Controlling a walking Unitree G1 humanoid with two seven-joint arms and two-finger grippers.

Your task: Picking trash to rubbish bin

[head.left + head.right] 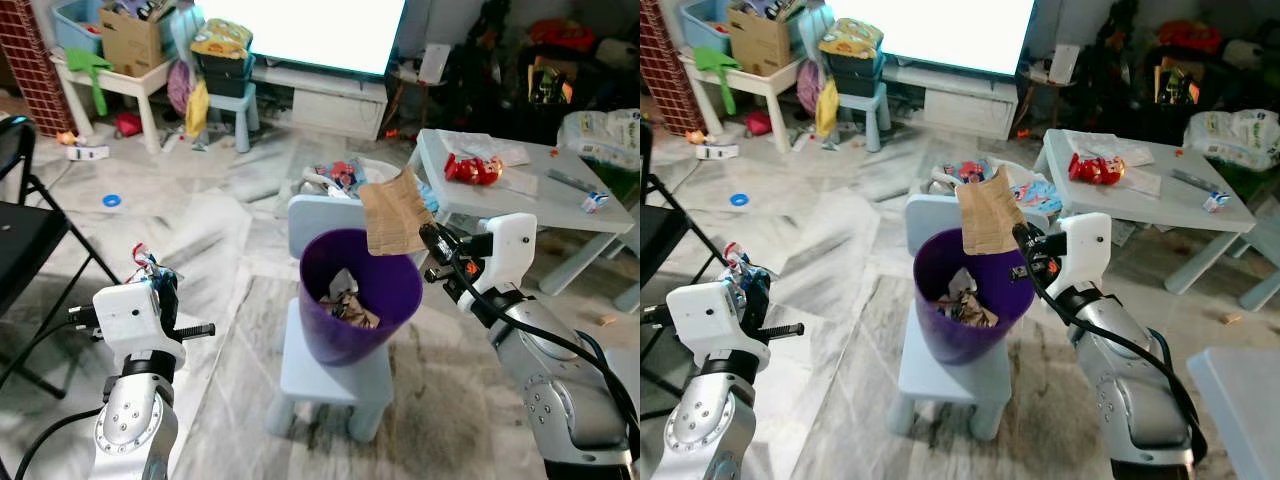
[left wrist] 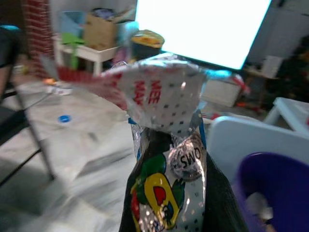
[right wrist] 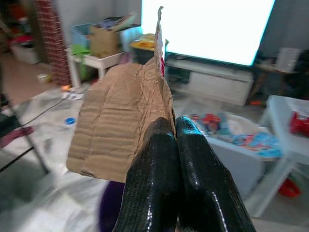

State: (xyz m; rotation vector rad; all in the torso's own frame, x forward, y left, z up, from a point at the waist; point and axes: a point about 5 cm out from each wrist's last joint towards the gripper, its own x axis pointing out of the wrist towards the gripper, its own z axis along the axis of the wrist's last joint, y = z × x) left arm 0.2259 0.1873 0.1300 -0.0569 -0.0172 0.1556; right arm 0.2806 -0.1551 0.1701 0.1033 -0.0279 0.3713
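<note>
A purple rubbish bin stands on a small pale blue chair and holds crumpled trash. My right gripper is shut on a piece of brown cardboard, held over the bin's far right rim. In the right wrist view the cardboard rises from between the closed fingers. My left gripper is at the left, well short of the bin, shut on a shiny snack wrapper; the wrapper has red lettering and a colourful print.
A white low table with a red packet stands to the right. A black folding chair is at the left. More trash lies behind the blue chair. A bright screen, boxes and a white shelf line the back.
</note>
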